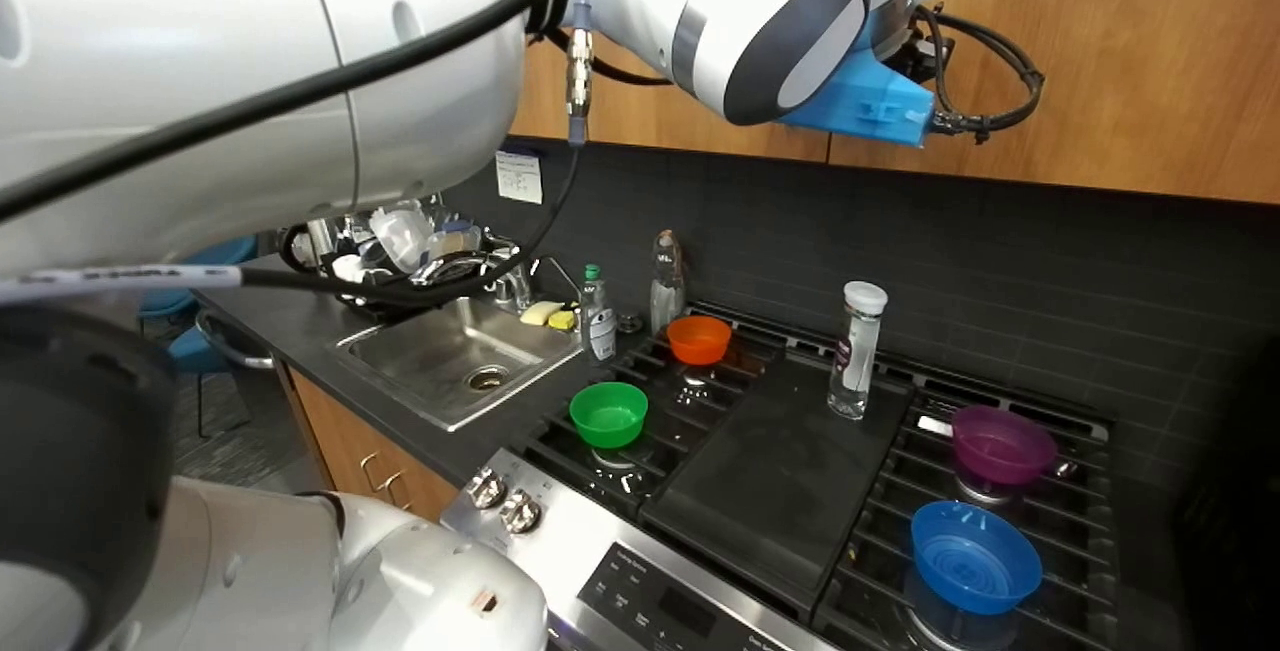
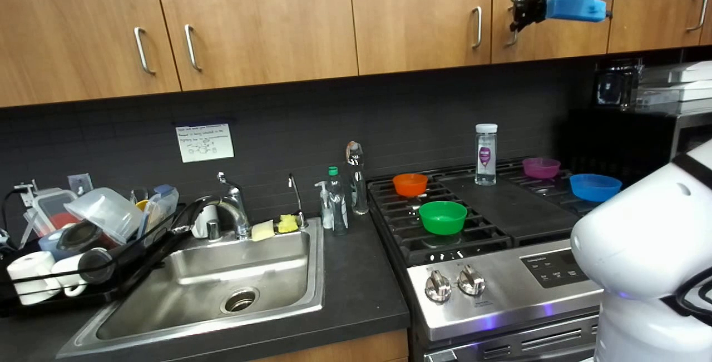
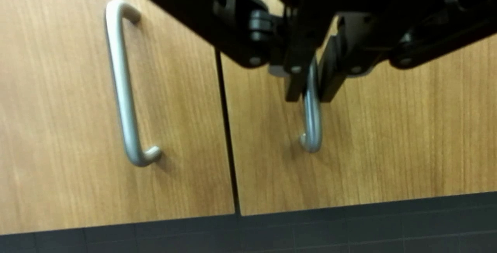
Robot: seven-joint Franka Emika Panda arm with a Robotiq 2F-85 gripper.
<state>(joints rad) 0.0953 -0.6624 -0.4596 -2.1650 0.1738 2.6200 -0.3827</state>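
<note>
My gripper comes in from the top of the wrist view. Its black fingers stand close on both sides of a silver bar handle and are shut on it. The handle is upright on a wooden cabinet door. Its lower end shows below the fingertips; its upper part is hidden by the gripper. The door looks closed, its lower edge level with the neighbouring door. That door has its own handle, apart from the gripper. In an exterior view, the gripper is at the upper cabinets.
Below stands a stove with an orange bowl, a green bowl, a purple bowl, a blue bowl and a white-capped bottle. A sink and dish rack are further along.
</note>
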